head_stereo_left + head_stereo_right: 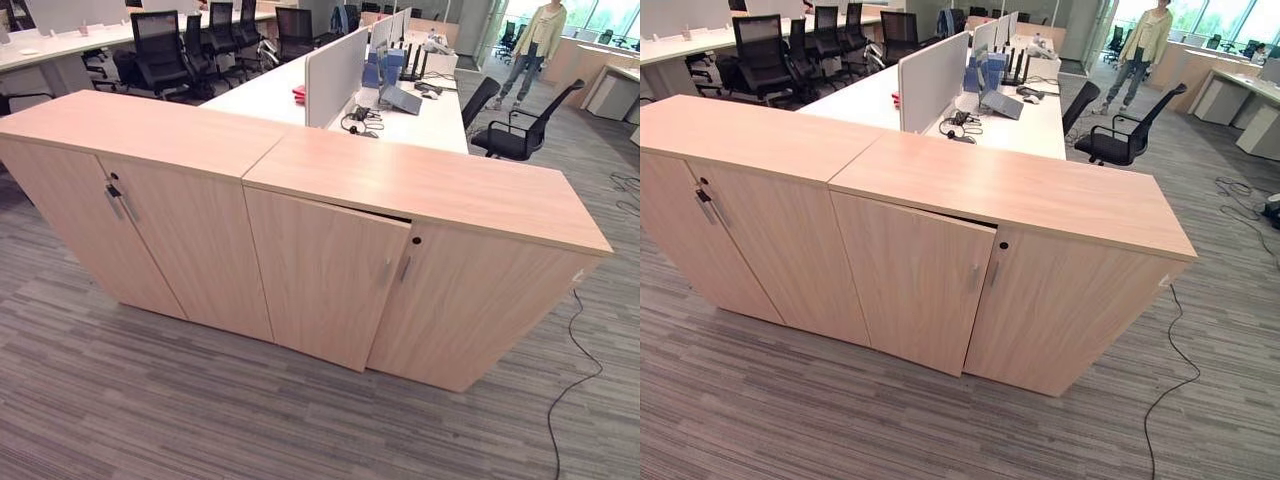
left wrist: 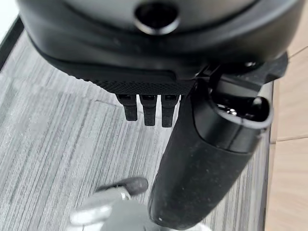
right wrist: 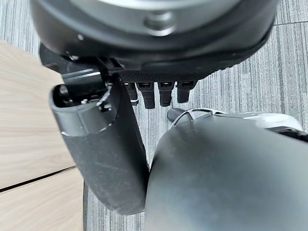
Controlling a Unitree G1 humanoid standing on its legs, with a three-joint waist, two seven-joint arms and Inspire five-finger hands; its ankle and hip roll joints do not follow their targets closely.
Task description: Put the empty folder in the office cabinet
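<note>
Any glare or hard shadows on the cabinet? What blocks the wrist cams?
Left eye view: cabinet top evenly lit, no glare; dark slit above the ajar door. Right eye view: bright windows far behind. Left wrist view: left hand blocks much; right wrist view: right hand likewise.

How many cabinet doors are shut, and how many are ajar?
Shut doors: 3
Ajar door: 1
Total: 4

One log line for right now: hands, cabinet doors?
left hand: open, empty | right hand: open, empty | right cabinet: left door ajar
</note>
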